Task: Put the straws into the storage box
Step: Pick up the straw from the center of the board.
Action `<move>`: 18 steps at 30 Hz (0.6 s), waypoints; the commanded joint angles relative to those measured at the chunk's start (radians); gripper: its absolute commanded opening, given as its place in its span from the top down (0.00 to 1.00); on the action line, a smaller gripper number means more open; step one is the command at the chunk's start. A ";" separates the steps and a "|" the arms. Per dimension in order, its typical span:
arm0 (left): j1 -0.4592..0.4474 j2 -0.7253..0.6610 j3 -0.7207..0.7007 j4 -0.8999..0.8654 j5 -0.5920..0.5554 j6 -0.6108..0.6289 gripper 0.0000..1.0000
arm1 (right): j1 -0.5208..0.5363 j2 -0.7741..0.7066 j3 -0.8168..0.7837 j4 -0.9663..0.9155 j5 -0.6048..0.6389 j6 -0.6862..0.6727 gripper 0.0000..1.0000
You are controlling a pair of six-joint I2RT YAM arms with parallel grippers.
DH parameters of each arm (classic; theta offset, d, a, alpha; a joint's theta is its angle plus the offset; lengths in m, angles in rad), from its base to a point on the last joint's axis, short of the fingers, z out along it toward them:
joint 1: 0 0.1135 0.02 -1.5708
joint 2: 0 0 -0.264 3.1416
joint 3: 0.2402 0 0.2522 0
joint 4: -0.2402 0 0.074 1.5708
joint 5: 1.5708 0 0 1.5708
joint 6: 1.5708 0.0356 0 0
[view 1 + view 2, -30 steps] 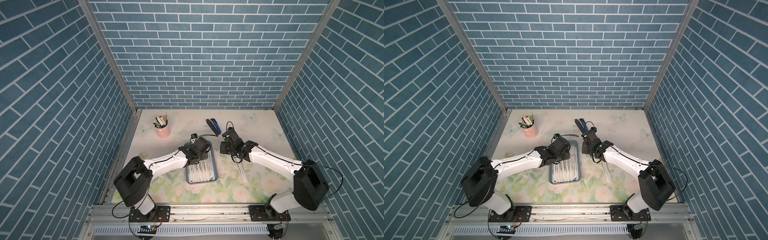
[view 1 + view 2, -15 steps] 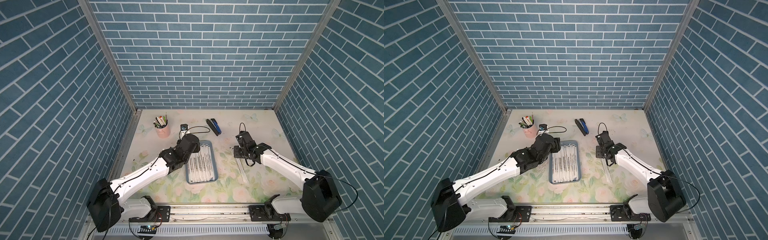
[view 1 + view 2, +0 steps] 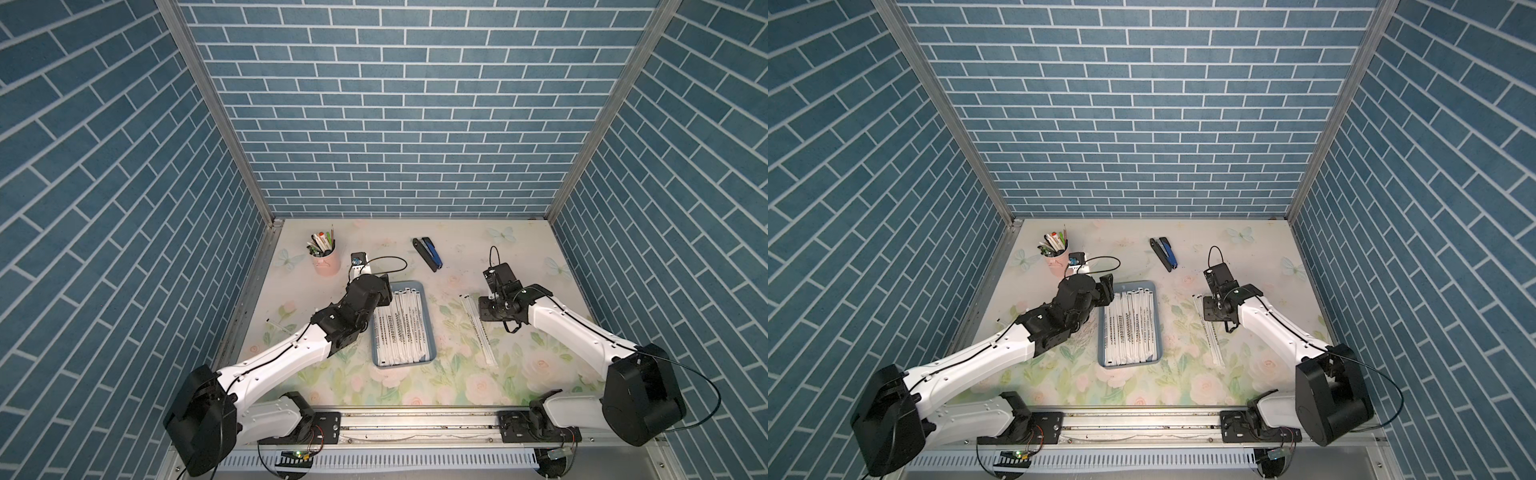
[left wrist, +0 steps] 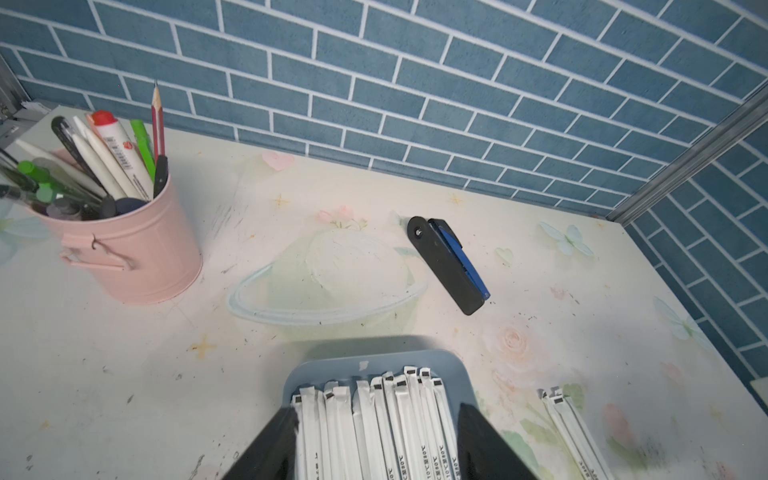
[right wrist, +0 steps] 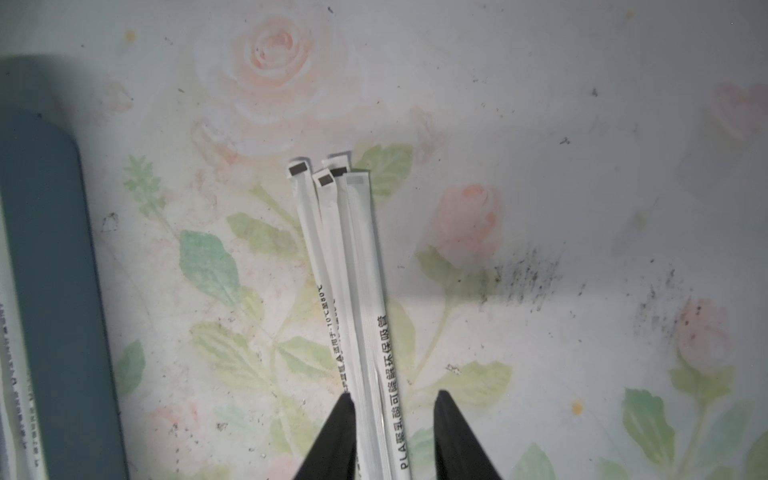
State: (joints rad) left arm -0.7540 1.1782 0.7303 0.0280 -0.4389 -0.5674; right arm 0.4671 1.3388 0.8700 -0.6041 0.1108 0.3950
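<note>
My bench (image 3: 465, 257) is broad and mostly bare, closed in by brick walls (image 3: 395, 124) on three sides.

The box (image 3: 405, 364) sits near the middle, its long side running away from me. It already holds a full layer of straws (image 3: 401, 328) lying lengthwise.

A small bundle (image 5: 353, 270) of loose straws, four as far as I can count, lies on the bench just right of the box. It runs roughly parallel to the rim and does not touch it.

My right pincer (image 5: 392, 397) hangs low over this bundle with its jaws apart. They straddle the straws without pinching, and bare bench shows beside one finger.

My left pincer (image 4: 378, 415) sits over the box's far end, jaws wide apart and holding nothing.

I judge the task nearly done; the step in hand is picking up this bundle. The next move calls for closing on all the wrappers together, since thin flat paper may fan out or slip. Then I lift, carry left and lay them lengthwise.

The rim is low and the strip of bench between bundle and box is free. The straws are nearly as long as the box, so a skewed drop would leave ends riding the rim. My left arm crowds the box's far corner, and I would want it drawn back.

The cup (image 3: 326, 262) and stapler (image 3: 428, 254) stand well apart at the back.
</note>
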 commanded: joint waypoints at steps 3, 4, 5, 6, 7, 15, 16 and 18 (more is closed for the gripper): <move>0.002 -0.023 -0.036 0.106 -0.021 0.053 0.36 | 0.001 0.009 -0.007 -0.029 -0.062 -0.001 0.73; 0.001 -0.013 -0.028 0.101 -0.023 0.055 0.36 | 0.004 0.025 -0.004 -0.020 -0.076 0.002 0.75; 0.001 -0.010 -0.024 0.097 -0.024 0.053 0.36 | 0.009 0.038 -0.002 -0.011 -0.085 0.004 0.78; 0.001 -0.006 -0.025 0.097 -0.024 0.046 0.36 | 0.014 0.054 0.000 -0.003 -0.093 0.005 0.81; 0.001 -0.007 -0.032 0.099 -0.024 0.035 0.36 | 0.021 0.069 0.003 0.002 -0.098 0.007 0.83; 0.002 -0.005 -0.080 0.101 -0.011 -0.024 0.36 | 0.031 0.143 0.022 0.016 -0.090 -0.002 0.83; 0.002 -0.004 -0.079 0.099 -0.008 -0.022 0.36 | 0.032 0.149 0.026 0.020 -0.092 -0.002 0.82; 0.002 0.003 -0.070 0.092 -0.007 -0.020 0.36 | 0.033 0.164 0.024 0.036 -0.086 -0.002 0.82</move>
State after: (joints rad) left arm -0.7540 1.1740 0.6605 0.1253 -0.4477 -0.5770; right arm 0.4965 1.4792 0.8722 -0.5873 0.0257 0.3950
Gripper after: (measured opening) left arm 0.642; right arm 0.176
